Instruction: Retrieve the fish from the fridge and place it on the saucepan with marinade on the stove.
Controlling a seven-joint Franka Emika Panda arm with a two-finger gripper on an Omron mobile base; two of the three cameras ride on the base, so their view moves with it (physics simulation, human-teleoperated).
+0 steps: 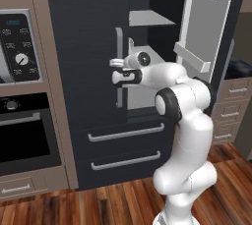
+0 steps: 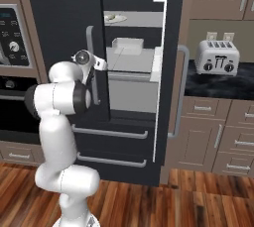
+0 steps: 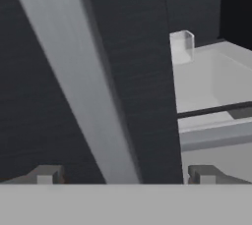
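Left base view: fridge [image 1: 98,62], right door swung open, gripper [image 1: 116,70] at the left door's handle [image 1: 119,67]. Right base view: a pale item, possibly the fish [image 2: 113,18], lay on the upper shelf [image 2: 134,19] (too small to confirm). Hand view: fingertips [image 3: 47,175] spread wide either side of the handle, holding nothing.

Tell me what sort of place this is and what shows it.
A home kitchen, rendered in simulation. A tall dark fridge stands with its right door swung open on pale shelves, a black built-in oven with a control panel sits to its left, and a silver toaster rests on a dark counter above wooden drawers.
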